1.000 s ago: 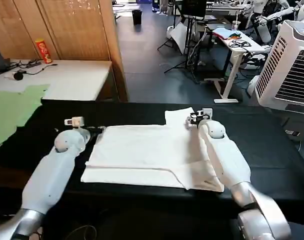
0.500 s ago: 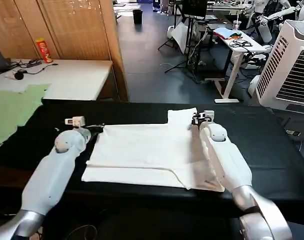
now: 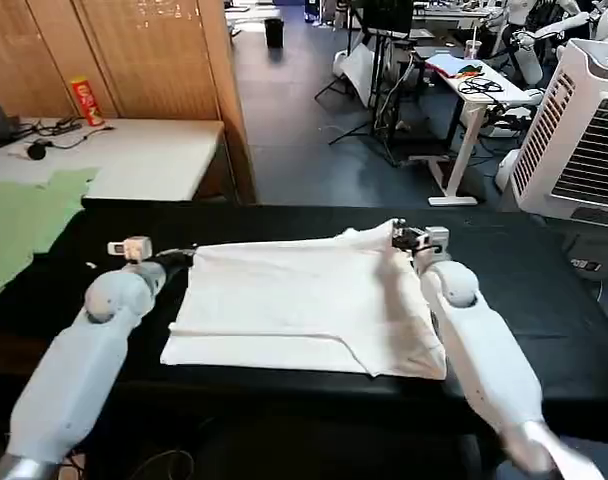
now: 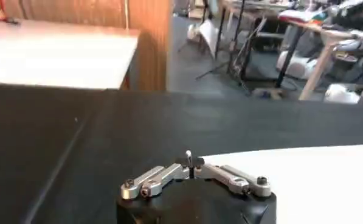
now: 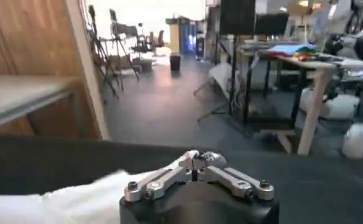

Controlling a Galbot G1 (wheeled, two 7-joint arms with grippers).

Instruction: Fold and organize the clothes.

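The white T-shirt (image 3: 299,305) is spread flat across the middle of the black table (image 3: 544,290). Its far left corner is pinched by the closed left gripper (image 3: 189,254), just beside the shirt's left edge. The far right corner is clamped by the right gripper (image 3: 396,236) and raised slightly off the table, the cloth there bunched into a small peak.

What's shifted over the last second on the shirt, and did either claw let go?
The right claw has lifted the far right sleeve of the white cotton T-shirt, so the flat flap is now bunched at the far edge. The left claw has moved slightly left along the far left corner. Both claws look closed; neither has visibly let go. The near hem and the black table are unchanged.
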